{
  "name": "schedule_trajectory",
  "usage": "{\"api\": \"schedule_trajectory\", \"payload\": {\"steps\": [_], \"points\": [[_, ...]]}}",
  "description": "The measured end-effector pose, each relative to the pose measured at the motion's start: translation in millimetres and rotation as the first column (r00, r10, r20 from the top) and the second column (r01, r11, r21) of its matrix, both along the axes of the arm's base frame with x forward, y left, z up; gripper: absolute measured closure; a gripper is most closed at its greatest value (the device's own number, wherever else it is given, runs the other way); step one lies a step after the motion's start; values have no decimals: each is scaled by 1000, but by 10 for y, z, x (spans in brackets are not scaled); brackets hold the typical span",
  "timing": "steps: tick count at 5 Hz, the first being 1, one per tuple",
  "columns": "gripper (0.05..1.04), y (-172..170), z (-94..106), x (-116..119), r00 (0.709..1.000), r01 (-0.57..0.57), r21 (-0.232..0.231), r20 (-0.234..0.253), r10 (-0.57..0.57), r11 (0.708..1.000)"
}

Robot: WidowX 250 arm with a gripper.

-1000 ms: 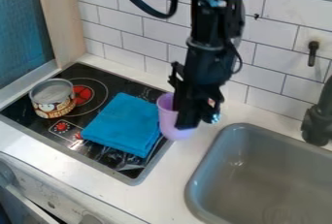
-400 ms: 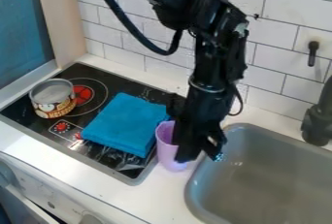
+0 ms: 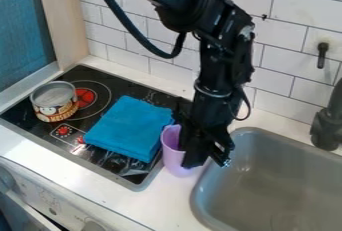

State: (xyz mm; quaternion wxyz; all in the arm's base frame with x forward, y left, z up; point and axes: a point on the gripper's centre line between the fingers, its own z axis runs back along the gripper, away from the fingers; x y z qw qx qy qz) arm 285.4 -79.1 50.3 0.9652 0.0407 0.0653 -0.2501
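My pincer (image 3: 198, 161) is pinching the purple cup (image 3: 172, 155) between the cloth (image 3: 129, 127) and sink (image 3: 270, 187).
The cup is sitting mouth up at the stove's (image 3: 135, 88) right edge, in my grip. The cloth is lying just beside it, and a can (image 3: 56, 111) is standing farther left on the stove.

Can (image 3: 56, 109) on stovetop (image 3: 97, 111), gray sink (image 3: 274, 175)

The black arm (image 3: 215, 70) hangs to the R of the blue cloth (image 3: 129, 129), w/ its jaws at the R side of the purple cup (image 3: 172, 156), just beside the cloth. L of the cloth, on the same black stovetop (image 3: 120, 87), is a can (image 3: 56, 107); farther R, the grey sink (image 3: 234, 177) in the counter (image 3: 167, 197).
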Motion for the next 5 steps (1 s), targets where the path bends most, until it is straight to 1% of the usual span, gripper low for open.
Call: {"api": "schedule_trajectory", "payload": {"steps": [1, 2, 3, 4, 5], "points": [[777, -23, 51, -12, 1000, -6, -28, 28, 7, 1000], [490, -28, 329, -18, 996, 23, -56, 85, -18, 998], [190, 74, 573, -34, 994, 2, -70, 113, 6, 998], [75, 182, 792, 111, 987, -10, -70, 157, 21, 997], [80, 386, 832, 318, 978, -57, -49, 196, 66, 997]]}}
